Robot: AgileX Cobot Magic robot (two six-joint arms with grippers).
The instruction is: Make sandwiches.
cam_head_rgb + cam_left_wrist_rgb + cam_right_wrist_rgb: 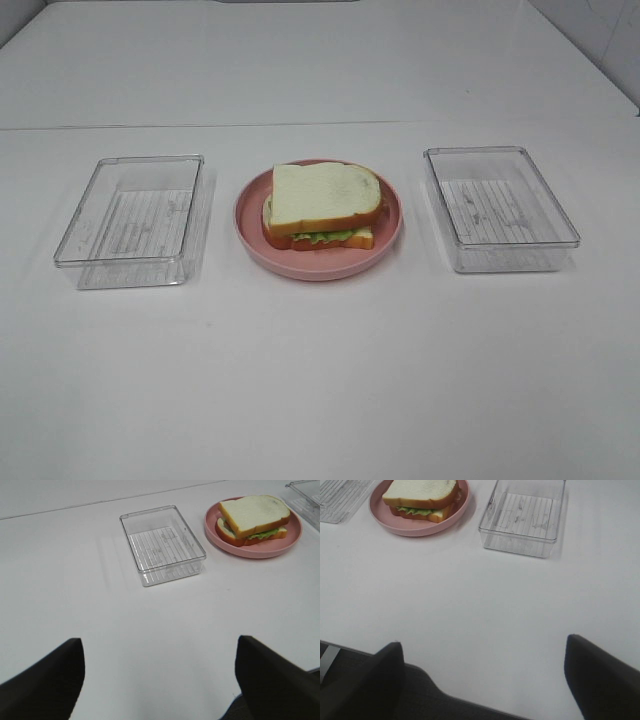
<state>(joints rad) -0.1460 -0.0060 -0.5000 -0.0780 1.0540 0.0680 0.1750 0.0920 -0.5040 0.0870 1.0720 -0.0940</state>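
Left end effector [160, 680]: two dark fingers spread wide apart, holding nothing, hanging over bare white worktop near its front edge; not seen in the high view.
Right end effector [482, 680]: dark fingers likewise spread wide, empty, above the worktop's front edge, where a dark floor shows below.
White worktop [320, 380]: plain, matte, carrying three things in a row across its middle.
Left clear rectangular plastic tray [132, 218]: ribbed floor, nothing inside, well apart from the left end effector.
Round pink plate [250, 225]: between the two trays, near both, touching neither.
Toy sandwich of white bread slices with orange-brown crust [322, 205]: lying on the pink plate, top slice skewed over the lower one, ruffled green lettuce poking out at the near side.
Right clear rectangular plastic tray [500, 207]: ribbed floor, nothing inside.
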